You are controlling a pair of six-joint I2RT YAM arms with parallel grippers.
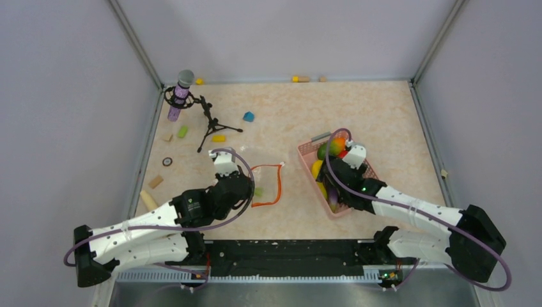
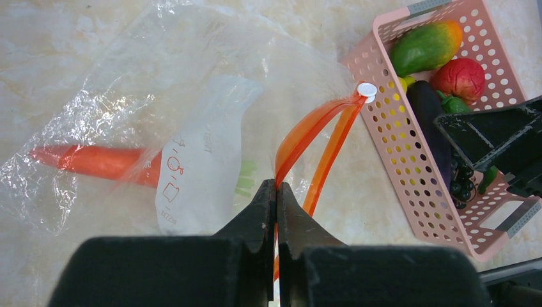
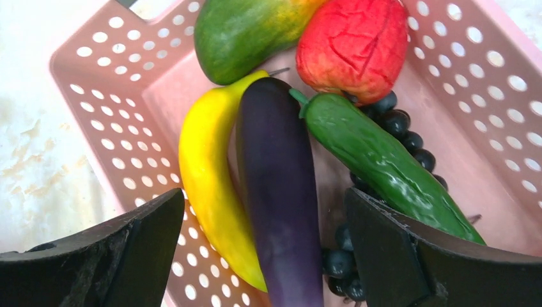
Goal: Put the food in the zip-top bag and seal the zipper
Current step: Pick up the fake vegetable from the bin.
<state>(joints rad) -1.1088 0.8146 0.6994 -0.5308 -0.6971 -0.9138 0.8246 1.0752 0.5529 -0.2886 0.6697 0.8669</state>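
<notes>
The clear zip-top bag (image 2: 160, 96) lies on the table with an orange carrot (image 2: 96, 163) inside. Its orange-red zipper (image 2: 313, 131) stands spread apart, with the white slider (image 2: 366, 89) at the far end. My left gripper (image 2: 276, 185) is shut on the zipper's near strip. In the pink basket (image 3: 108, 96) lies the rest of the food: a purple eggplant (image 3: 278, 179), a yellow banana (image 3: 208, 173), a green cucumber (image 3: 377, 160), a red piece (image 3: 355, 45), a green-orange mango (image 3: 249, 32) and dark grapes (image 3: 396, 121). My right gripper (image 3: 265, 211) hangs open over the basket, its fingers either side of the banana and eggplant.
A microphone on a small tripod (image 1: 182, 96) stands at the back left. Small blocks lie around it: blue (image 1: 248, 116), yellow (image 1: 218, 137), green (image 1: 183, 131) and wooden (image 1: 155, 181). The basket (image 1: 307, 150) sits just right of the bag (image 1: 255, 173). Walls enclose the table.
</notes>
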